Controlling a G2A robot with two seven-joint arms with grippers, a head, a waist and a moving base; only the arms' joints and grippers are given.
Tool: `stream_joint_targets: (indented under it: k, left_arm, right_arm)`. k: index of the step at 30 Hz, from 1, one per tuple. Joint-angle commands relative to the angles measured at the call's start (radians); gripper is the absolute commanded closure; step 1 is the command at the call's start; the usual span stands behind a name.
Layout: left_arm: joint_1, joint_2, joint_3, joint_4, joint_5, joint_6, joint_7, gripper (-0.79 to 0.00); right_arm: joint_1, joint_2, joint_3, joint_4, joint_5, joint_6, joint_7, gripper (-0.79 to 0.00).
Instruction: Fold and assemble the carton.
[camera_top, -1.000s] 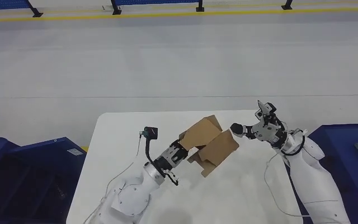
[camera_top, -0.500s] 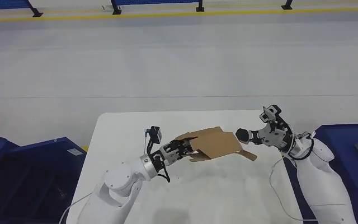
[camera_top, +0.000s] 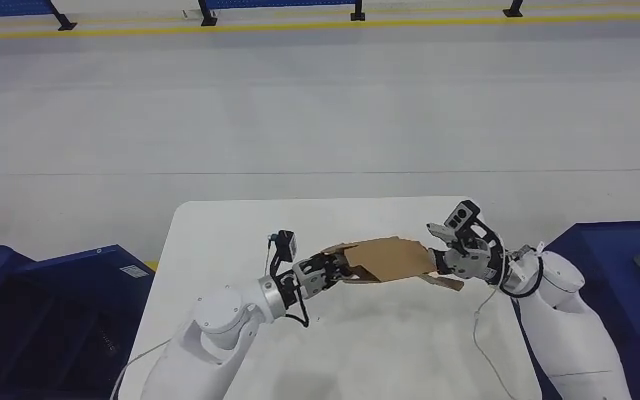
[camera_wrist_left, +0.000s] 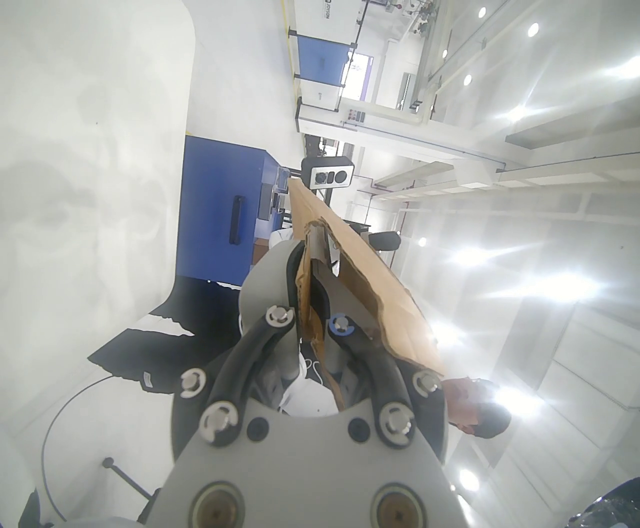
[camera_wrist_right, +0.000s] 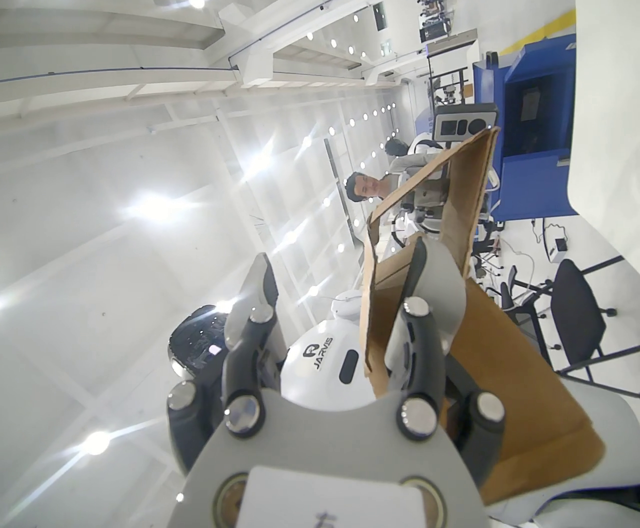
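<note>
The carton (camera_top: 385, 258) has dropped from its raised, opened tilt and now lies nearly level, low over the counter (camera_top: 400, 340), spanning from one claw to the other. The left claw (camera_wrist_left: 311, 245) stays clamped on the panel edge at its end. The right claw (camera_wrist_right: 345, 280), clear of the carton a second ago, has come in with its fingers apart and a carton wall between them. It looks placed to pinch and square that end.
</note>
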Motion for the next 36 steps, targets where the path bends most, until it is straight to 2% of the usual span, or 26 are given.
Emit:
stream_joint_targets:
  k: [1,2,3,9,23,28,34,36]
  left_arm:
    - [0.000,0.000,0.005,0.002,-0.003,0.001,0.002,0.000]
    - [0.000,0.000,0.006,0.003,-0.008,0.000,0.003,0.000]
    - [0.000,0.000,0.008,0.006,-0.007,0.000,0.005,0.000]
    - [-0.002,0.001,0.031,0.012,-0.001,0.028,0.000,0.000]
    - [-0.020,0.004,0.066,0.035,-0.021,0.093,-0.042,0.000]
    - [-0.029,0.006,0.076,0.040,-0.023,0.111,-0.054,0.000]
    - [-0.034,0.008,0.082,0.044,-0.023,0.120,-0.055,0.000]
    - [-0.035,0.009,0.084,0.047,-0.016,0.124,-0.049,0.000]
  right_arm:
    - [-0.005,0.002,0.002,-0.007,-0.007,0.010,0.001,-0.477]
    - [-0.009,0.004,0.003,-0.014,-0.011,0.013,0.003,-0.416]
    - [-0.014,0.005,0.004,-0.022,-0.013,0.017,0.009,-0.391]
    - [-0.032,0.011,0.012,-0.051,-0.014,0.037,0.025,-0.366]
    - [-0.035,0.020,0.005,-0.069,-0.066,0.011,-0.008,-0.299]
    - [-0.031,0.023,0.001,-0.062,-0.082,0.001,0.002,-0.225]
    - [-0.027,0.026,-0.008,-0.059,-0.093,-0.009,-0.001,-0.200]
    - [-0.026,0.027,-0.012,-0.059,-0.099,-0.010,-0.005,-0.163]
